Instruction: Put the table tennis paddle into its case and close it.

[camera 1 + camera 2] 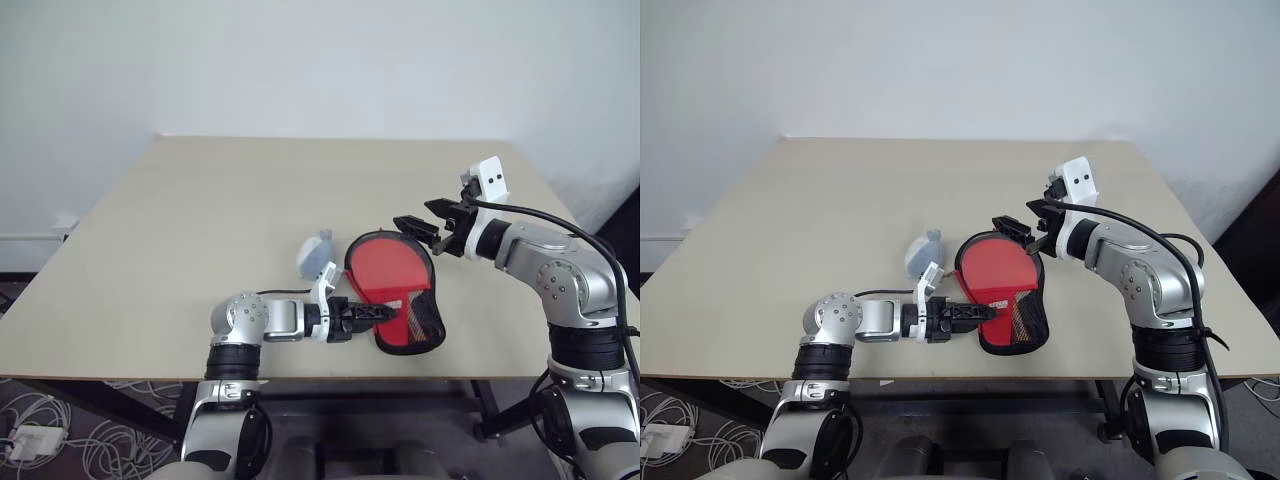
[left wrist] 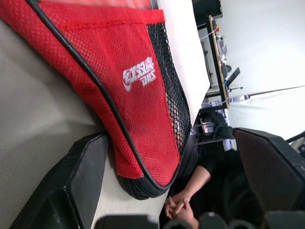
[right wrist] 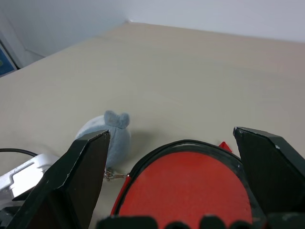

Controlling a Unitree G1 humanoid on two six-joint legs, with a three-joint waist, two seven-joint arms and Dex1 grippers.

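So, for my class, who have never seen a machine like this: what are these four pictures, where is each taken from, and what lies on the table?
It is a humanoid robot with two arms, each ending in a two-fingered claw. Two pictures look down from its head; two look along each wrist. On the beige table lies the red case, open, with the table tennis paddle inside, and a small grey-blue lump beside it. The left claw is at the case's narrow mesh end; whether it grips it is unclear. The right claw hangs open above the round end, holding nothing.
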